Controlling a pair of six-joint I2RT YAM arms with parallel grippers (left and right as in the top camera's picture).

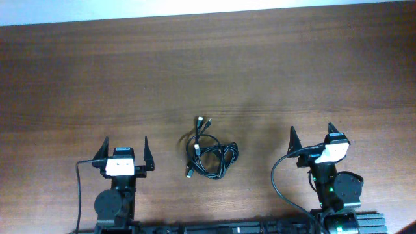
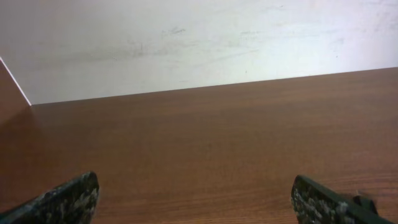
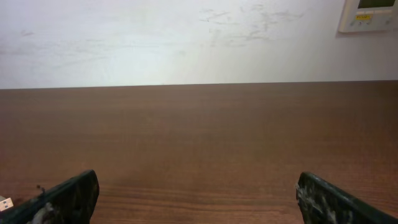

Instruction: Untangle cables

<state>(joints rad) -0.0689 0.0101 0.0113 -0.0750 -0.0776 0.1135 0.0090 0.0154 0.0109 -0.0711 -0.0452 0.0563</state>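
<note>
Our black two-finger left gripper (image 1: 125, 142) and right gripper (image 1: 312, 128) gape wide, empty; thin black tangled cables (image 1: 209, 155) lie between them.

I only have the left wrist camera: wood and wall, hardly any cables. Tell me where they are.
Observer: The cables lie in one tangled bundle on the table, off to the right of the left gripper, mostly outside your frame.
Operator: Give me the right arm's position.
Observer: The right gripper sits on the bundle's other side, open and clear of it.
Operator: Report any loose ends.
Observer: Two plug ends stick out on the bundle's far side, and one more at its near left.
</note>
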